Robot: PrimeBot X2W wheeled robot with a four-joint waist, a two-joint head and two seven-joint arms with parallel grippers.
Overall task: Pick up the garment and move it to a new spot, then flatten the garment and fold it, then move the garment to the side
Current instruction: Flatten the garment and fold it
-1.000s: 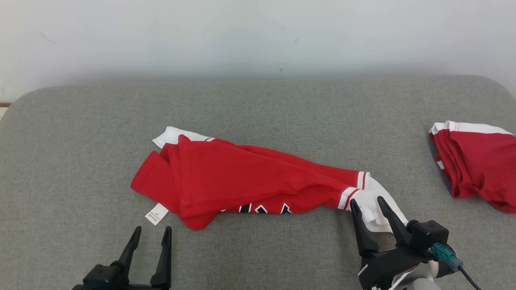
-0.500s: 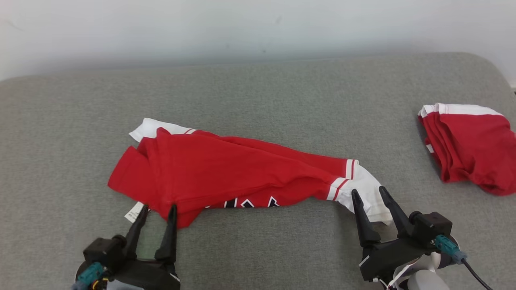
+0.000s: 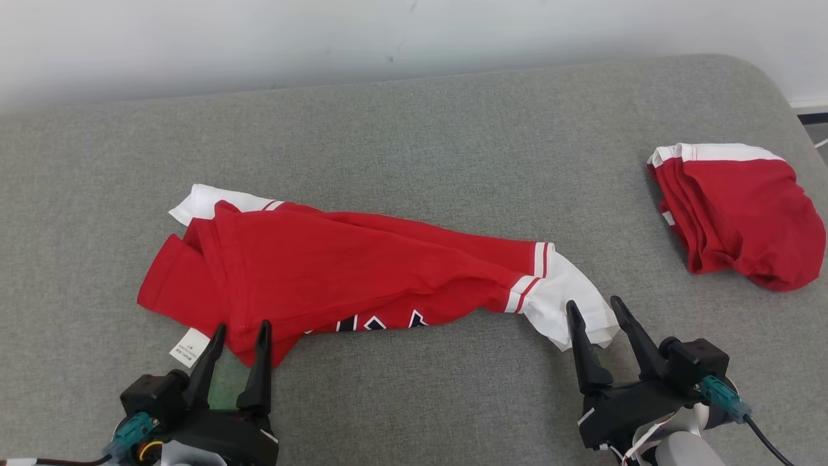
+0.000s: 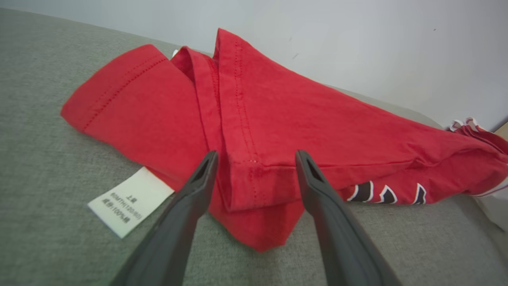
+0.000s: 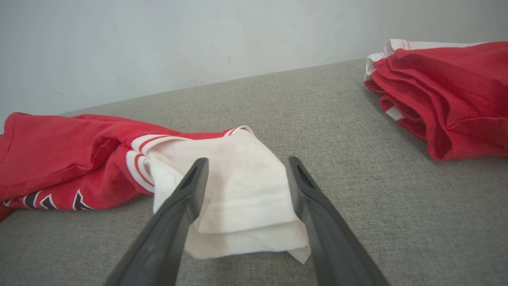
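Garment [image 3: 336, 265] of soft matt red cloth with stitched hems [image 4: 254, 180] and a white cloth sleeve [image 3: 563, 294], thin white printed label [image 3: 189, 347], bench [image 3: 414, 129] covered in coarse grey woven fabric, left gripper [image 3: 240, 327] and right gripper [image 3: 593, 304] with smooth matt dark fingers [image 3: 260, 369]

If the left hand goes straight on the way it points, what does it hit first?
Probably the red hem corner of the garment, lying just ahead of the left hand; exact depth unclear.

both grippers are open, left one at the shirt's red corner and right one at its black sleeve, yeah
No: the sleeve at the right gripper is white, not black, as the right wrist view shows. Both grippers are open, and the left gripper is at the red corner of the shirt.
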